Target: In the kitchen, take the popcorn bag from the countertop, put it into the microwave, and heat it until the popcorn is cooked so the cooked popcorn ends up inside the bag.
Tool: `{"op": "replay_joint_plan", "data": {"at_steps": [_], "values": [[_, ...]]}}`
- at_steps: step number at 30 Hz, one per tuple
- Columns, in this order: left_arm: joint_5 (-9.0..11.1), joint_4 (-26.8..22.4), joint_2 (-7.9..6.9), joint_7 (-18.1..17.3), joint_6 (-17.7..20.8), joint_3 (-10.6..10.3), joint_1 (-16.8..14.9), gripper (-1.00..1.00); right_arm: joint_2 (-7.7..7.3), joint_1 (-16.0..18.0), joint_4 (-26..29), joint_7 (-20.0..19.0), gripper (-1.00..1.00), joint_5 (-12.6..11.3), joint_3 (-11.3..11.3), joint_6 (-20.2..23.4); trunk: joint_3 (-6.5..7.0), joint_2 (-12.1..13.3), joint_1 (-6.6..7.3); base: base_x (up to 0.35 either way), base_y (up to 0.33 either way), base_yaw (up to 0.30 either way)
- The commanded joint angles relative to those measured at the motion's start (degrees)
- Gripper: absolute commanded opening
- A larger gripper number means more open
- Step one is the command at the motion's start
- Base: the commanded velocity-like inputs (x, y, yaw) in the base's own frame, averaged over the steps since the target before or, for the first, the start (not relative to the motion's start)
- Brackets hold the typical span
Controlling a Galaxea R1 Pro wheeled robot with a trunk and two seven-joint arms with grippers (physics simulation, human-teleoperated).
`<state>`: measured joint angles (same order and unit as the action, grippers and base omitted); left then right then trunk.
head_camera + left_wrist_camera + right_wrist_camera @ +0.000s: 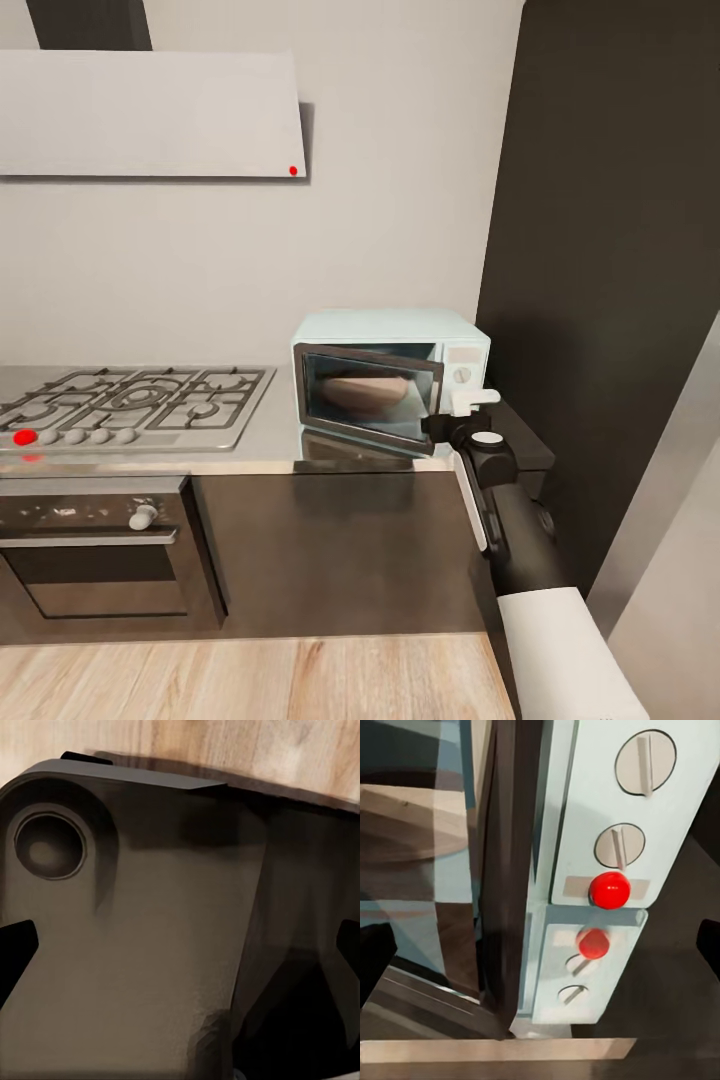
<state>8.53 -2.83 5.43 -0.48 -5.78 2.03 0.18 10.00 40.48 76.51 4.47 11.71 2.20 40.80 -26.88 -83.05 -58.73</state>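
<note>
The pale mint-blue microwave (pixel 390 375) stands on the grey countertop (pixel 250 452) against the wall, its dark glass door (pixel 368 396) slightly ajar. A tan-brown shape, the popcorn bag (pixel 362 392), shows through the glass inside it and appears again in the right wrist view as popcorn bag (pixel 406 825). My right gripper (pixel 464 404) sits just in front of the side panel, open and empty. Up close, the right gripper (pixel 540 949) faces the two round knobs (pixel 619 844) and the red dot (pixel 609 889). The left gripper (pixel 180 945) is open over dark robot body.
A gas hob (pixel 135 398) with a red-lit knob lies left of the microwave, above a built-in dark oven (pixel 95 545). A tall dark cabinet (pixel 610 280) rises right of the microwave. A range hood (pixel 150 115) hangs above. Wooden floor (pixel 250 680) runs along the cabinets.
</note>
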Motion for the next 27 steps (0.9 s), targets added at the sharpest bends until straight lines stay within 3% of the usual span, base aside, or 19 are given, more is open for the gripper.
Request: {"op": "replay_joint_plan", "data": {"at_steps": [1,11,14,15,18,23,24,27], "values": [[0.3,-0.1,0.01,0.0,-0.1,0.2,0.0,1.0,0.0,0.0,0.0,0.2,1.0,0.1,0.1,0.4,-0.05,0.0,0.0,0.0,0.0,0.0],[0.3,-0.1,0.01,0.0,-0.1,0.2,0.0,1.0,-0.57,0.8,0.1,-0.9,1.0,0.0,0.2,0.7,-0.05,0.0,0.0,0.0,0.0,0.0],[0.3,-0.1,0.01,0.0,-0.1,0.2,0.0,1.0,-0.86,0.4,0.9,-6.3,1.0,0.0,0.3,1.0,-0.05,0.0,0.0,0.0,0.0,0.0],[0.3,-0.1,0.01,0.0,-0.1,0.2,0.0,1.0,-3.02,-1.2,1.7,-10.9,1.0,0.1,0.3,1.1,-0.05,0.0,0.0,0.0,0.0,0.0],[0.3,-0.1,0.01,0.0,0.0,0.2,0.0,1.0,-7.44,-4.9,4.6,-17.4,1.0,0.2,0.3,1.1,-0.05,0.0,0.0,0.0,0.0,0.0],[0.4,-0.1,0.01,0.0,0.0,0.2,0.0,1.0,-11.08,-6.6,4.9,-18.8,1.0,0.2,0.1,1.0,-0.05,0.0,0.0,0.0,0.0,0.0],[0.4,-0.1,0.01,0.0,0.0,0.2,0.0,1.0,-12.4,-6.7,4.8,-18.7,1.0,0.0,-0.1,0.7,-0.05,0.0,0.0,0.0,0.0,0.0],[0.5,-0.1,0.01,0.0,-0.1,0.2,0.0,1.0,-13.59,-6.8,5.3,-18.3,1.0,-0.1,-3.0,0.4,-0.05,0.0,0.0,0.0,0.0,0.0]]}}
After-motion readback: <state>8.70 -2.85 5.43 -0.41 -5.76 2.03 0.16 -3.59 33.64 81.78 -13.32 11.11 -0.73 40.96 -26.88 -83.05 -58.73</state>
